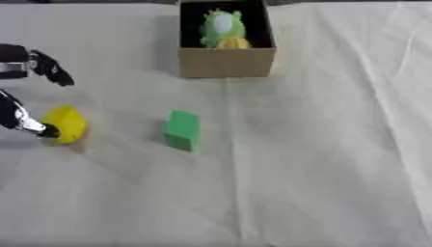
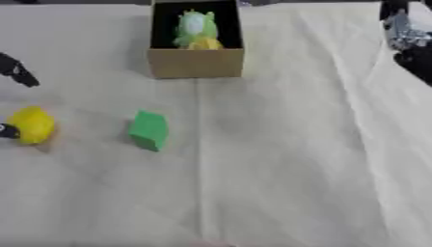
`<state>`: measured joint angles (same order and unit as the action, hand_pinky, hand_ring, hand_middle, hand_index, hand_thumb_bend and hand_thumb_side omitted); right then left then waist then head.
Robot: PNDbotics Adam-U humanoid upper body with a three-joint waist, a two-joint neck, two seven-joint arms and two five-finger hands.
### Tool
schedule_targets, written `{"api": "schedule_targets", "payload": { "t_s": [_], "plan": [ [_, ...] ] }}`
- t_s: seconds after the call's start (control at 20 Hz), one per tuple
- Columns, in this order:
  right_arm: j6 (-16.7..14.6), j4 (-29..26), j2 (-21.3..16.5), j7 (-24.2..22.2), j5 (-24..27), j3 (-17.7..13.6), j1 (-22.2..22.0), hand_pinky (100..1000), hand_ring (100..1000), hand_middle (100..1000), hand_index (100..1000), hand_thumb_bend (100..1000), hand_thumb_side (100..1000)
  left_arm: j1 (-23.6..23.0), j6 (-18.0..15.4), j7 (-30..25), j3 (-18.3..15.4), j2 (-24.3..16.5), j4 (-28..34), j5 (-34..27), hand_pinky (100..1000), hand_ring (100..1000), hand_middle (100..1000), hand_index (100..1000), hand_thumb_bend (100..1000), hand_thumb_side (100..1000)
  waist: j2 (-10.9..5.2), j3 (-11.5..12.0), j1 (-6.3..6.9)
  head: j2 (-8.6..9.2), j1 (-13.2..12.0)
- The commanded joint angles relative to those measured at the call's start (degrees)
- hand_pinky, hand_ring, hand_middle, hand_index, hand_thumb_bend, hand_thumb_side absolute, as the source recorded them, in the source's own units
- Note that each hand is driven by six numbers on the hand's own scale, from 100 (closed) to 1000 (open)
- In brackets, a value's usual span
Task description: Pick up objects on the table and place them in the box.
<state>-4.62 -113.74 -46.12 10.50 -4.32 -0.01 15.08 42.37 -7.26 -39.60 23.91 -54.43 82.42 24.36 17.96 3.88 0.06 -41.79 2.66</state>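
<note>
Yellow rounded object (image 1: 65,123) lies far left on the tabletop (image 1: 320,159), the left hand (image 1: 25,96) spread open around it, one fingertip touching. Best close squarely before lifting toward the far box (image 1: 226,61).

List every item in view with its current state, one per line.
Box: upright on the table, open at the top, a green toy inside.
Yellow object: on the table, left hand touching its side.
Green block: on the table, untouched.
Right hand: at the upper right, away from everything.
Cloth: spread, wrinkled.
</note>
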Motion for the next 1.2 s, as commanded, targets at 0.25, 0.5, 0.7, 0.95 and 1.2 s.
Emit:
{"api": "schedule_targets", "payload": {
  "t_s": [0.25, 0.5, 0.7, 0.95, 1.2],
  "plan": [
    [0.32, -0.86, -0.4, 0.14, 0.5, -1.04, 0.23, 786, 767, 699, 845, 100, 688, 0.74, -0.11, 1.16, -0.38, -0.03, -3.08, 3.34, 846, 796, 732, 868, 629, 386, -0.81, -0.17, -0.15, 0.43, -0.28],
    [0.56, -0.86, 0.14, 0.25, 0.57, -1.2, -0.11, 786, 765, 697, 844, 100, 692, 1.05, -0.68, 2.19, -0.18, 1.3, -5.68, 5.43, 836, 782, 723, 858, 596, 381, -0.68, -0.3, -0.34, 0.59, -0.44],
    [0.72, -0.86, 0.46, 0.35, 0.64, -1.28, -0.24, 785, 765, 696, 844, 100, 693, 1.12, -1.32, 2.66, 0.03, 1.97, -6.66, 5.96, 827, 760, 698, 834, 572, 378, -0.57, -0.31, -0.39, 0.61, -0.51],
    [0.95, -0.86, 0.74, 0.52, 0.83, -1.36, -0.35, 784, 764, 694, 842, 100, 695, 1.21, -1.56, 3.33, 0.16, 2.38, -7.7, 8.31, 801, 726, 661, 782, 543, 343, -0.45, -0.36, -0.45, 0.67, -0.61],
    [0.94, -0.86, 0.92, 0.72, 1.03, -1.47, -0.43, 782, 763, 693, 841, 100, 695, 1.09, -2.26, 4.06, 0.18, 2.78, -8.49, 10.44, 780, 677, 611, 735, 453, 316, -0.42, -0.39, -0.53, 0.69, -0.69]
  ]
}}
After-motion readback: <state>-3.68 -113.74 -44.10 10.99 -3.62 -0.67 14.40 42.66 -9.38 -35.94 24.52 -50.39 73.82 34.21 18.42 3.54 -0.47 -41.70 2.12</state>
